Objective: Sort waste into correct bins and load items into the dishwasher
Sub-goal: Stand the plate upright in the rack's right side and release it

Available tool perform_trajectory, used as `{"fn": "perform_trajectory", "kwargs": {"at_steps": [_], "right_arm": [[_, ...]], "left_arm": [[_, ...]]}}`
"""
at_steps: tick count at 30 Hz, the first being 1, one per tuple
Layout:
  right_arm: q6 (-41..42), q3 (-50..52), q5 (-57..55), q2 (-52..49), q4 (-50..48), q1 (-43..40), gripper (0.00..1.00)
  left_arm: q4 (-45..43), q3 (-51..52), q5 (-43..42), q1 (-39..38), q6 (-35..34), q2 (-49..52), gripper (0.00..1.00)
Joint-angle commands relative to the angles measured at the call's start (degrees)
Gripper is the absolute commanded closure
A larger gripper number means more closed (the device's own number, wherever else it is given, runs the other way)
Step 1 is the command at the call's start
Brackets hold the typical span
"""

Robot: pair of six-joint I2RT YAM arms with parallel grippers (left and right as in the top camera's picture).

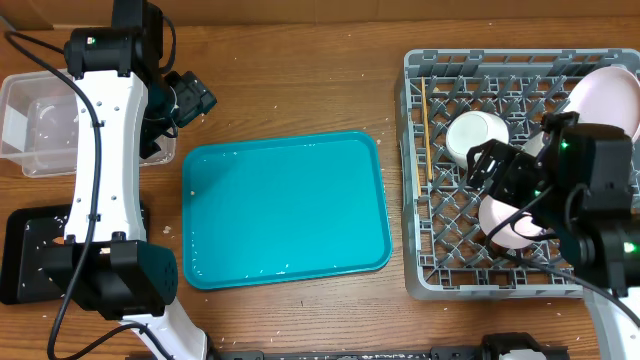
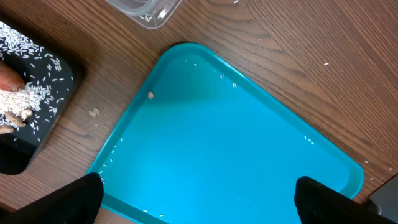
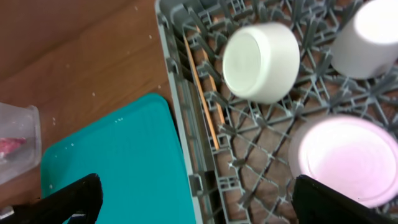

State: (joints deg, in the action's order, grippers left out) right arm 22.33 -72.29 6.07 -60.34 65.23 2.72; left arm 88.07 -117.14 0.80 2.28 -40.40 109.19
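The grey dish rack point(image 1: 430, 240) stands at the right and holds a white plate point(image 1: 610, 95), a bowl on its side point(image 1: 478, 133), a second bowl point(image 1: 508, 225) and the chopsticks point(image 1: 424, 125) along its left wall. My right gripper point(image 1: 492, 165) hovers open and empty over the rack. Its wrist view shows the rack point(image 3: 180, 74), bowl point(image 3: 261, 55), cup point(image 3: 364, 37), second bowl point(image 3: 345, 155) and chopsticks point(image 3: 202, 84). My left gripper point(image 1: 188, 100) is open and empty above the teal tray's far-left corner. The black tray point(image 2: 37, 81) holds rice and a carrot point(image 2: 9, 78).
The teal serving tray point(image 1: 285, 210) lies in the middle with a few rice grains and one crumb point(image 2: 150, 95) on it. The clear tub point(image 1: 35, 120) stands far left, and a red wrapper point(image 3: 11, 144) shows inside it. The black tray point(image 1: 20, 250) sits near left.
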Motion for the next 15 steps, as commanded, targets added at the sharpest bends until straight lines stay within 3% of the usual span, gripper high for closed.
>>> {"fn": "perform_trajectory", "kwargs": {"at_steps": [1,8,15], "right_arm": [[0.17,0.42,-0.15,-0.96,1.38,0.26,0.00],[-1.09,0.57,-0.57,-2.16,1.40,1.25,0.00],[-1.77,4.68,-0.57,-0.44,-6.03,2.93,0.00]], "left_arm": [[-0.09,-0.26,-0.22,-0.15,-0.33,-1.18,0.00],[-0.07,-0.26,-0.22,-0.15,-0.33,-1.18,0.00],[-0.07,-0.26,-0.22,-0.15,-0.33,-1.18,0.00]]}}
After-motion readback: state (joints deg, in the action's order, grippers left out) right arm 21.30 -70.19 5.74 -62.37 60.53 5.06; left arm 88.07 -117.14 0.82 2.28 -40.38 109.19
